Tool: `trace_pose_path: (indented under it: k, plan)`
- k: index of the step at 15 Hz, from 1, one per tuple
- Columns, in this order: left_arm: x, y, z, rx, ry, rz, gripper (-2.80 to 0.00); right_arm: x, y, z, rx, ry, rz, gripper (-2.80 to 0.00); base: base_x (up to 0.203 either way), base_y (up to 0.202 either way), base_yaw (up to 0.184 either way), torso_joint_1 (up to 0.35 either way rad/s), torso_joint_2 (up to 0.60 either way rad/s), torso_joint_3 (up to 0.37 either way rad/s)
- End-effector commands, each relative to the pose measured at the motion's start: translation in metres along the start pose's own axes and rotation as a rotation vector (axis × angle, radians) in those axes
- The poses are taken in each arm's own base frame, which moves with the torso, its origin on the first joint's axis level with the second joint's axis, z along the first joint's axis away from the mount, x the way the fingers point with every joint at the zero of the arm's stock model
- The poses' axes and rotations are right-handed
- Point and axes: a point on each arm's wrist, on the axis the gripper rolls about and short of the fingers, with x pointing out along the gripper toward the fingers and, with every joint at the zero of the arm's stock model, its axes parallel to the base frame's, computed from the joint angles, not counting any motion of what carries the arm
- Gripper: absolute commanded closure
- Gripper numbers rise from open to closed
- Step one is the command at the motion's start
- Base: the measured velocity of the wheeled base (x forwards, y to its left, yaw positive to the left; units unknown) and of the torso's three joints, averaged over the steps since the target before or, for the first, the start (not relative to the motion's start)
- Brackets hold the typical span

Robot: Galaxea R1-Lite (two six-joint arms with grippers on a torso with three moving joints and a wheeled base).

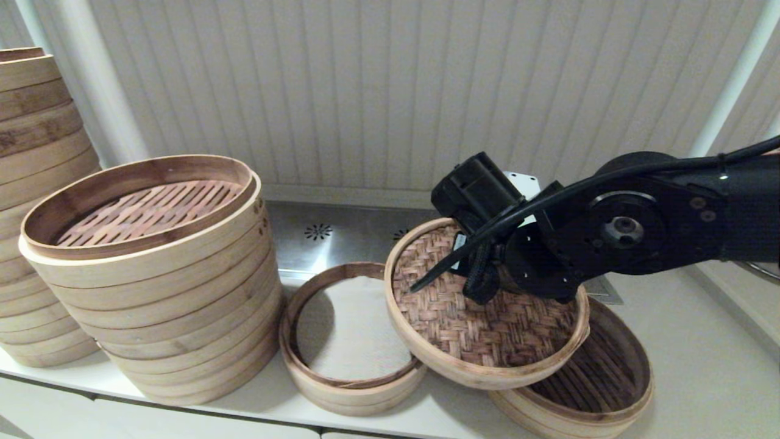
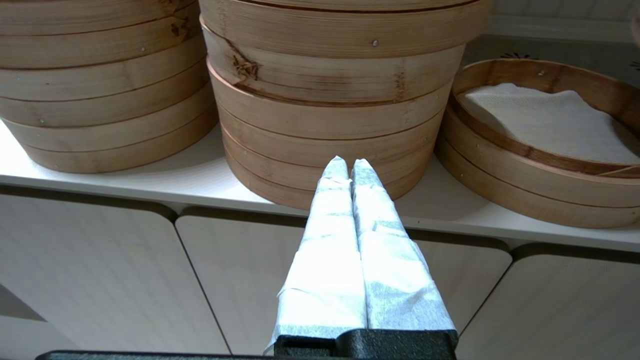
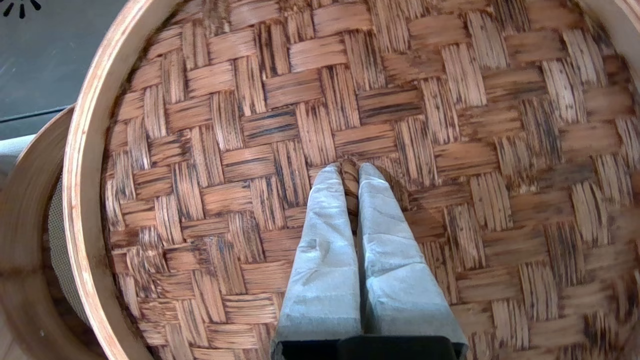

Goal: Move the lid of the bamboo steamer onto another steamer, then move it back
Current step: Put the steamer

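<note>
The bamboo steamer lid (image 1: 481, 323) hangs tilted in the air, its woven brown panel (image 3: 250, 150) facing up inside a pale hoop rim. My right gripper (image 3: 350, 170) is shut on a small woven loop at the panel's middle; in the head view the arm hides the fingers. The lid overlaps the right edge of the low steamer with the white liner (image 1: 347, 335) and the left part of the low basket with the dark slatted floor (image 1: 600, 378). My left gripper (image 2: 349, 165) is shut and holds nothing, parked in front of the tall middle stack.
A tall stack of pale tiers (image 1: 164, 286) with a slatted top stands left of the white-liner steamer (image 2: 540, 120). A taller stack (image 1: 30, 183) stands at the far left. A steel panel (image 1: 341, 238) lies behind. White cabinet doors (image 2: 125, 280) sit under the counter.
</note>
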Motion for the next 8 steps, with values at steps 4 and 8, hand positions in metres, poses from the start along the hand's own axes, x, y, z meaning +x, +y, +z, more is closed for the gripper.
trace_pose_path:
  k: [4,8]
  plan:
    - [0.0,0.0,0.0,0.0,0.001,0.0,0.0,0.008,0.026,-0.02,-0.079,0.02,0.035,0.0,0.0,0.0,0.0,0.0,0.0,0.0]
    - [0.0,0.0,0.0,0.0,0.001,0.0,0.0,0.013,0.044,-0.021,-0.094,0.02,0.09,0.0,0.0,0.0,0.0,0.0,0.0,0.0]
